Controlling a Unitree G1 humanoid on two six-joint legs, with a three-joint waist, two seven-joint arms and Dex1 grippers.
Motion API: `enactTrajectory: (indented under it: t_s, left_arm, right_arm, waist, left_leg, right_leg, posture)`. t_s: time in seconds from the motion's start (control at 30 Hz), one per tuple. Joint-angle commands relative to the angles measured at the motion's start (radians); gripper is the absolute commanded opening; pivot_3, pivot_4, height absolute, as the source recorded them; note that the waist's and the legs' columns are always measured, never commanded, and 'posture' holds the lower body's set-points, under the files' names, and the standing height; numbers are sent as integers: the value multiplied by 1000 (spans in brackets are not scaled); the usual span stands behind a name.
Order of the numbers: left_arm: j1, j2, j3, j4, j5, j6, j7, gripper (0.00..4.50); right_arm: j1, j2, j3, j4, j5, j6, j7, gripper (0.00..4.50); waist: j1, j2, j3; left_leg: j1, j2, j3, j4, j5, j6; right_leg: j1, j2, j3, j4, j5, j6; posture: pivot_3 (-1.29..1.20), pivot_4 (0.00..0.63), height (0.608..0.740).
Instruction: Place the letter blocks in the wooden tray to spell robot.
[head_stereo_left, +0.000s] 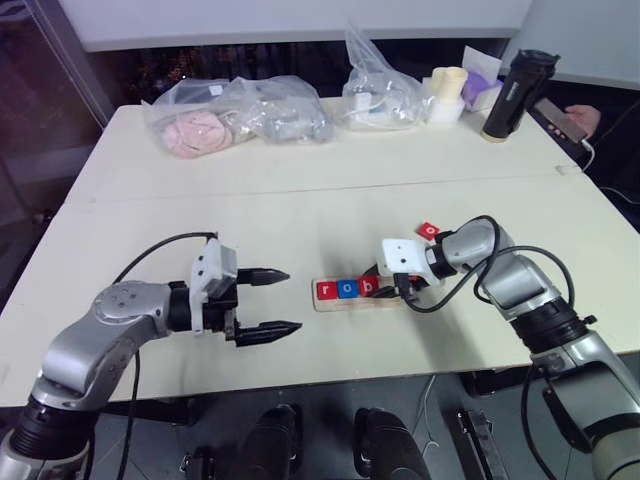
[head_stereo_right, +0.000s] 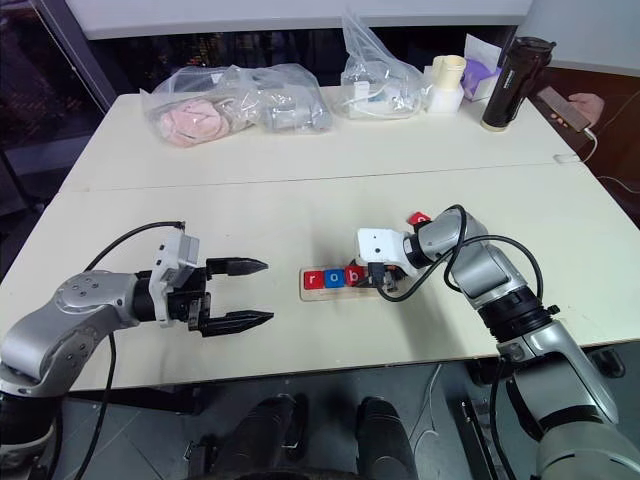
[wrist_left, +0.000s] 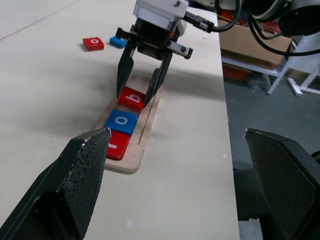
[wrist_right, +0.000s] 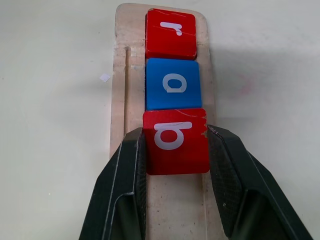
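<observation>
**On the pale table, the third tile sits in the claw over the tray**

Near the front edge of the white table (head_stereo_left: 300, 200) lies the wooden tray (wrist_right: 122, 75), long and narrow. Three letter blocks line up in it: a red r block (wrist_right: 171, 33) at the end toward the robot's left, a blue o block (wrist_right: 172, 84) touching it, then a red b block (wrist_right: 176, 142) hard against the o.

The right gripper (wrist_left: 140, 97) angles down over the tray, its two black fingers (wrist_right: 125, 185) clamped on either side of the b block, pressing its edges. The block rests in the tray's channel while gripped.

Two more tiles lie loose on the table beyond the tray, just behind the right wrist: a red tile (wrist_left: 93, 43) and, beside it, a blue tile (wrist_left: 118, 41). Their letters are too small to be sure of.

The left gripper (head_stereo_left: 268, 300) hangs off to the left of the tray, well apart from it, pointing across toward it. Its jaws stand spread wide with nothing between them.

Along the far edge of the table sit clear plastic bags (head_stereo_left: 235, 115) with soft things inside, a black flask (head_stereo_left: 518, 95), and a person's hand (head_stereo_left: 582, 120) holding a phone (head_stereo_left: 560, 120).
</observation>
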Motion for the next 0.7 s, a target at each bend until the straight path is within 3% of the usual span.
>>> enactTrajectory:
  t_s: [0.03,0.27,0.47,0.5,0.7]
  left_arm:
    - [-1,-3,19,1,9,-35,-4,4500]
    - [-26,-8,12,11,9,-31,3,4500]
    - [-54,-11,6,-7,-5,0,25,4500]
    - [-58,-12,5,-9,-6,5,27,4500]
    - [-84,-19,0,-24,-16,38,48,4500]
  right_arm:
    - [-24,10,-8,-10,0,-5,3,1129]
    - [-25,17,-10,-18,-1,2,4,1129]
    - [-23,18,-12,-21,-3,6,0,4193]
    - [-23,18,-12,-21,-4,6,-1,4476]
    - [-28,7,-40,-59,17,33,2,4476]
  waist:
    - [0,0,0]
    - [0,0,0]
    - [0,0,0]
    - [0,0,0]
    - [1,0,0]
  left_leg:
    - [0,0,0,0,0,0]
    - [0,0,0,0,0,0]
    - [0,0,0,0,0,0]
    - [0,0,0,0,0,0]
    - [0,0,0,0,0,0]
  right_leg:
    - [0,0,0,0,0,0]
    - [0,0,0,0,0,0]
    - [0,0,0,0,0,0]
    - [0,0,0,0,0,0]
    - [0,0,0,0,0,0]
  posture:
    - [0,150,738]
    - [0,150,738]
    - [0,150,738]
    - [0,150,738]
    - [0,150,738]
